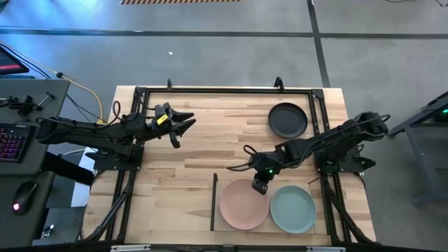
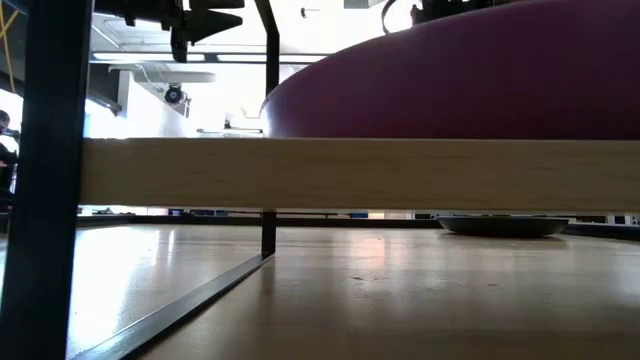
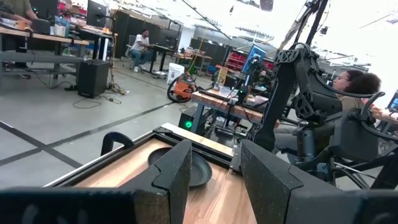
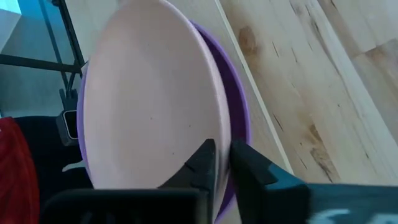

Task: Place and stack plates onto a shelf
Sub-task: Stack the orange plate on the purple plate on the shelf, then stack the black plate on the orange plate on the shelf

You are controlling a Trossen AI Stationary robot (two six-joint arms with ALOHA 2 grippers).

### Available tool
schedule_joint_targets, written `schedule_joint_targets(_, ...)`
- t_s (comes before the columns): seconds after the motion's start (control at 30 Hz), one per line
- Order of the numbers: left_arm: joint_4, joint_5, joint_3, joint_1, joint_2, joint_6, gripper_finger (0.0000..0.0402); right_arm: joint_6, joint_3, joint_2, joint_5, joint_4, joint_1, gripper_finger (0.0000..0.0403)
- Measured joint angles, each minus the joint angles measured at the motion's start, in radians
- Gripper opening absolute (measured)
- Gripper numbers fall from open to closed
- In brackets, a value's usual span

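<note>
Overhead lighting is even and moderate; the bench [image 1: 182, 161] shows soft, short shadows beneath both arms. Low view: strongly backlit by bright room windows, with glare streaks on the bench top and the near purple plate [image 2: 480, 80] large and soft-focused. Right wrist view: the pink plate [image 4: 149, 99] is close and blurred. Left wrist view: background sharp, ceiling washed out.

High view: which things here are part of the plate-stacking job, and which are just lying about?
Part of the job:
pink plate, on the purple plate
pale blue-green plate
black plate, away from the shelf
shelf
right gripper at the pink plate's rim

Lying about:
keyboard
mouse
yellow cable
</note>
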Motion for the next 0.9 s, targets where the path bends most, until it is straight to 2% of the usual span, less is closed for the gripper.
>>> schedule_joint_targets(0.3,0.000,0.000,0.000,0.000,0.000,-0.001,0.0129,-0.050,0.000,-0.011,0.007,0.015,-0.010,0.0154)
schedule_joint_targets(0.43,0.001,0.000,0.000,0.000,0.000,-0.001,0.0129,-0.124,0.010,-0.060,0.002,-0.061,-0.025,0.0194)
schedule_joint_targets(0.5,0.002,0.000,0.000,0.000,0.000,-0.001,0.0129,-0.154,0.011,-0.103,0.030,-0.146,-0.035,0.0205)
schedule_joint_targets(0.67,0.001,0.000,0.000,0.000,0.000,-0.002,0.0129,-0.196,-0.008,-0.236,0.177,-0.360,-0.042,0.0211)
schedule_joint_targets(0.77,0.001,0.000,0.000,0.000,0.000,-0.002,0.0129,-0.156,-0.089,-0.335,0.189,-0.353,-0.043,0.0209)
schedule_joint_targets(0.9,0.001,0.000,0.000,0.000,0.000,-0.003,0.0129,-0.045,-0.266,-0.482,0.184,-0.253,-0.042,0.0209)
